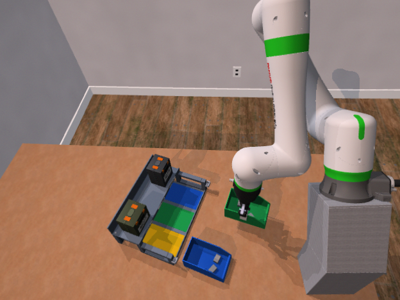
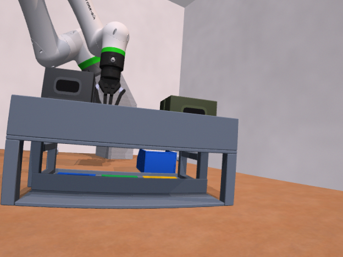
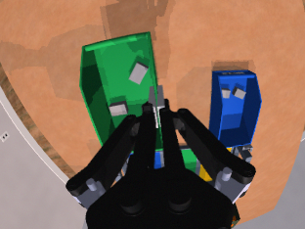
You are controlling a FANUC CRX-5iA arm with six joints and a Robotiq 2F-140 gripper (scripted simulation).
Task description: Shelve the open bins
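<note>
The green bin hangs to the right of the shelf, a little above the table, with two grey parts inside. My gripper points down and is shut on the bin's long side wall. In the exterior view the gripper shows above the shelf's top board, which hides the green bin. The blue bin stands on the table by the shelf's front corner, with two grey parts in it. The shelf floor carries a blue mark, a green mark and a yellow mark.
A black box and an olive box stand on the shelf's top board. The robot's grey pedestal stands at the right. The shelf's front lip runs along the right side of the colored marks.
</note>
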